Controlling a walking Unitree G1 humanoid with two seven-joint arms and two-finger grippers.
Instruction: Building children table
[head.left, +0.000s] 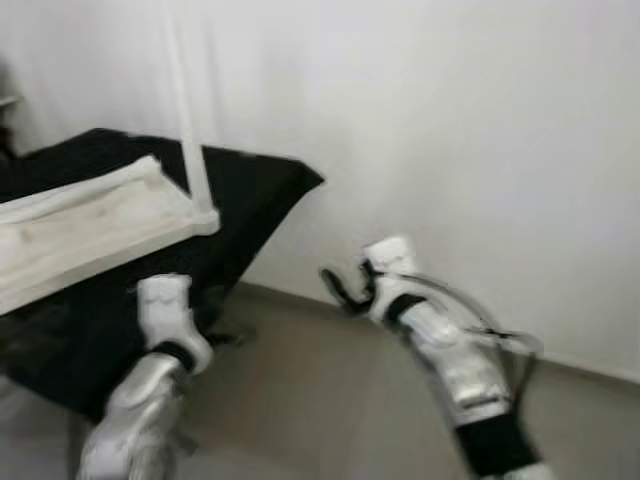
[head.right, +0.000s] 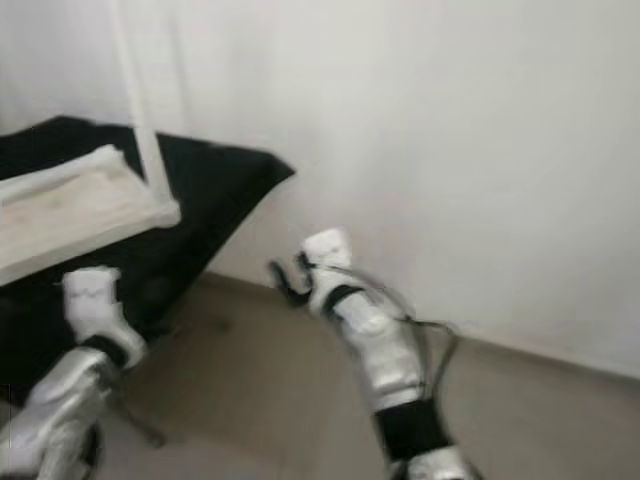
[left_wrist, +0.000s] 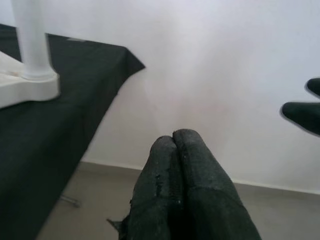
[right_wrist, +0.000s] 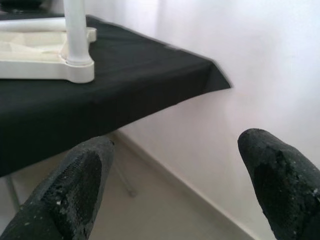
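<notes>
- The white children table top (head.left: 85, 225) lies upside down on a desk (head.left: 250, 190) draped in black cloth, near the desk's corner that juts toward the white wall (head.left: 450, 130).
- One white leg (head.left: 190, 110) stands upright from the top's near corner socket; in the right wrist view the leg (right_wrist: 77, 30) rises from a rounded corner of the pale frame (right_wrist: 45, 67).
- The top looks like a shallow tray with a raised rim and a paler, faintly marked inner face; the head views are blurred, so finer detail cannot be told.
- The black cloth hangs down over the desk's edge, and a thin metal desk leg (left_wrist: 70, 201) shows beneath it on the grey-beige floor (head.left: 320, 400).
- The left claw (left_wrist: 175, 145) has its two black fingers pressed together, holding nothing; it points past the desk's corner toward the wall, with the table top off to its side.
- The left arm (head.left: 165, 345) is held up in front of the hanging cloth, its claw higher than the table top.
- The right claw (right_wrist: 175, 175) has its fingers (right_wrist: 80, 185) spread wide apart and bare; it is out over the floor, apart from the desk, facing the desk's corner and the upright leg.
</notes>
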